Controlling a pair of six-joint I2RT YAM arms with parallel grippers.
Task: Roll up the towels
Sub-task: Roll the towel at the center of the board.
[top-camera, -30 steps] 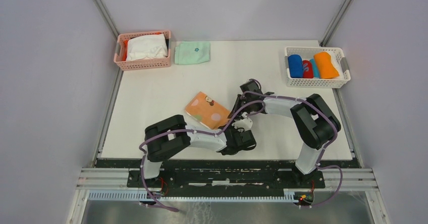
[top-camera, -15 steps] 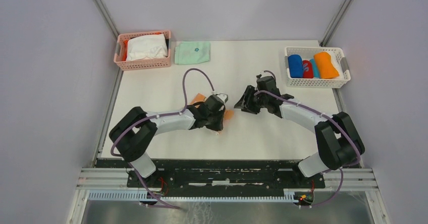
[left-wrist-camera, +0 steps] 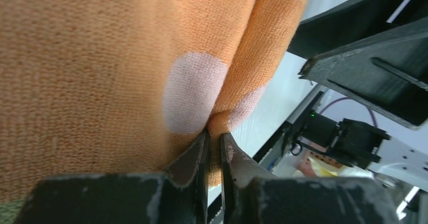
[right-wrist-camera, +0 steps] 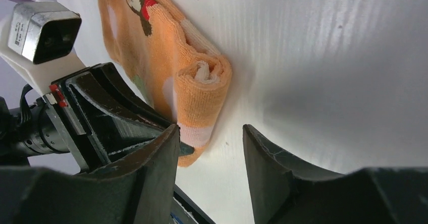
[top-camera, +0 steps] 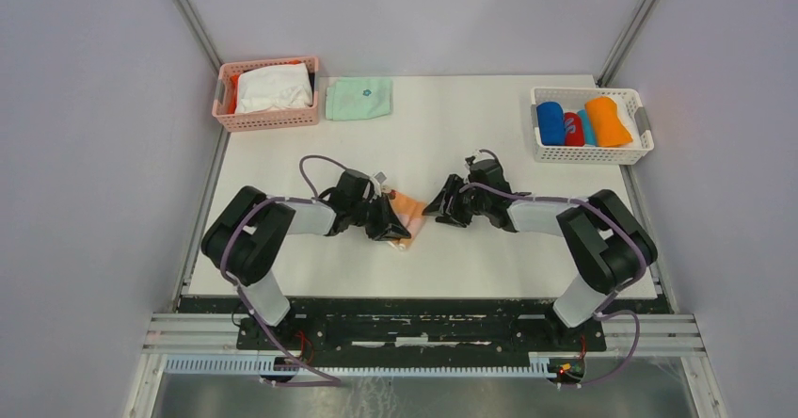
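Pinch grip on the left is doing the real work here. The left gripper [left-wrist-camera: 214, 151] is all but closed on a folded edge of the dotted towel [left-wrist-camera: 101, 57], with only the cloth's thickness between its jaws. My guess is it's pinning that end so the roll can't spring loose. The right gripper [right-wrist-camera: 209, 133] sits just beside the curled end, jaws well apart and nothing between them, so it's holding nothing. It looks lined up to tuck or grab that end next, but that's just my read.

The towel lies on the table [top-camera: 470, 136] about mid-frame in the top view, a touch left of centre, between the two grippers.

Looks-wise it's peach-orange terry with pale pink dots, a pale band along one edge, and a little cartoon figure toward the upper left of the right wrist view. Only partly rolled: there's one tight curl showing a white inside, and the rest is flat.

The blue towel [top-camera: 550, 123] and orange towel [top-camera: 610, 121] sit rolled in the white basket [top-camera: 588, 157] at the upper right.
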